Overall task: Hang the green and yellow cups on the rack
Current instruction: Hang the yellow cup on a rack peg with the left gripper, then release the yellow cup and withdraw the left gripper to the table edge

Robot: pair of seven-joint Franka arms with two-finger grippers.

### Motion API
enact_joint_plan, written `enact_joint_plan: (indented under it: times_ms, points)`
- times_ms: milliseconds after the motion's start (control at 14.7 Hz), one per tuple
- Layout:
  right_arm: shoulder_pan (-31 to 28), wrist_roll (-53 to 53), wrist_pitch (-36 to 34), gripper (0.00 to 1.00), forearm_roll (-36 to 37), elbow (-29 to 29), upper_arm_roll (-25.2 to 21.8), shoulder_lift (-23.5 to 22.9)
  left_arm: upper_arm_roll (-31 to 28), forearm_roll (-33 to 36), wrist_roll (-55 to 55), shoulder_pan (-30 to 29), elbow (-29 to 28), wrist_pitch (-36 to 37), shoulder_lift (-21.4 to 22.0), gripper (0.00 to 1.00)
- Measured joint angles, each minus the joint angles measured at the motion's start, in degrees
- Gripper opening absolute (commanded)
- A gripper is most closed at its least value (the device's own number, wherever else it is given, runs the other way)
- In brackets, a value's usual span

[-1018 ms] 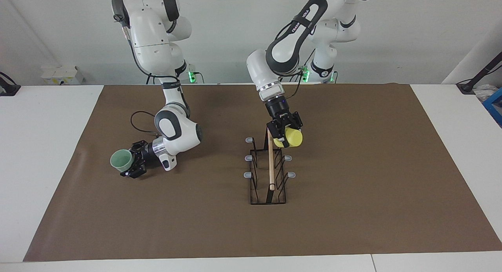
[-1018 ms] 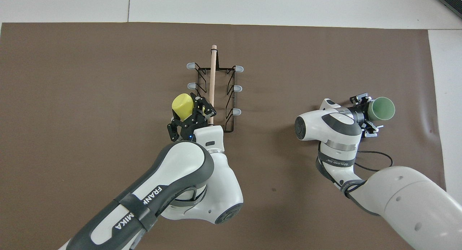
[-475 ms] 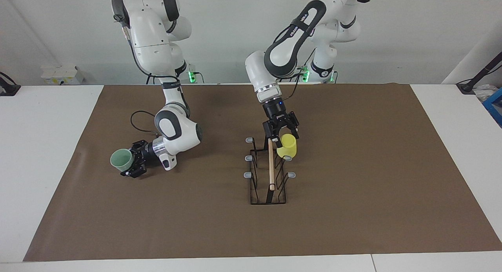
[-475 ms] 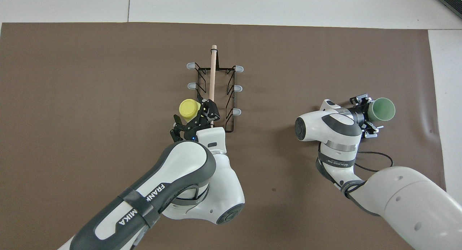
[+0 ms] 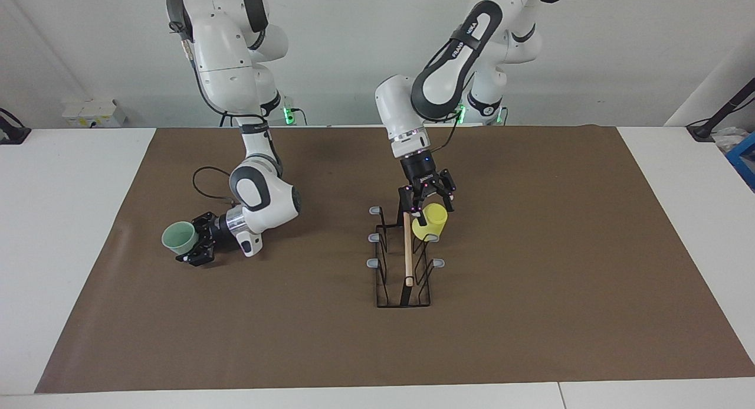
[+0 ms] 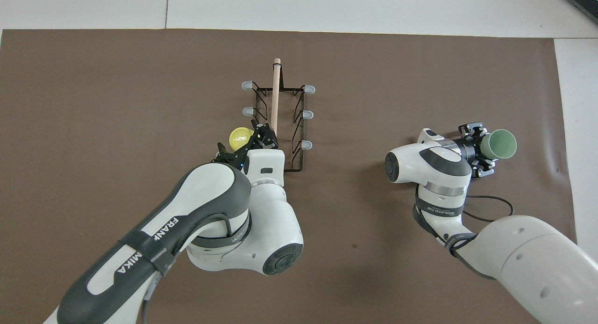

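Two cups | yellow cup (image 5: pixel 430 222) on rack (image 5: pixel 403 261) peg, left pincer (image 5: pixel 426 203) spread above | right pincer (image 5: pixel 197 248) pinching green cup (image 5: pixel 180 238), low over mat (image 5: pixel 531 314) near counter (image 5: pixel 59 220) edge

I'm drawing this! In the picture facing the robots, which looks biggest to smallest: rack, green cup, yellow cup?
1. rack, clearly the biggest.
2. green cup and yellow cup look about the same size, so I can't rank them.
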State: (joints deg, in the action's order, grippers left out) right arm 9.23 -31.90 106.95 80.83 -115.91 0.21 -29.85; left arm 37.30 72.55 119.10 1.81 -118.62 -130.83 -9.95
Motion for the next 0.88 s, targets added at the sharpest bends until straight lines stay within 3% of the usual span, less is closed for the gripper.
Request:
enact_joint_plan:
  times_ms: [339, 882]
  points:
    - [-0.01, 0.0, 0.01, 0.54, 0.03, 0.16, 0.01, 0.15, -5.73, -7.73, -11.48, -0.04, 0.13, -6.81, 3.92, 1.0]
    - [-2.3, -6.28, 1.14, 0.53, -1.71, 3.47, 0.01, 4.25, -15.5, -11.23, -21.62, -0.04, 0.44, -17.91, 4.28, 1.0]
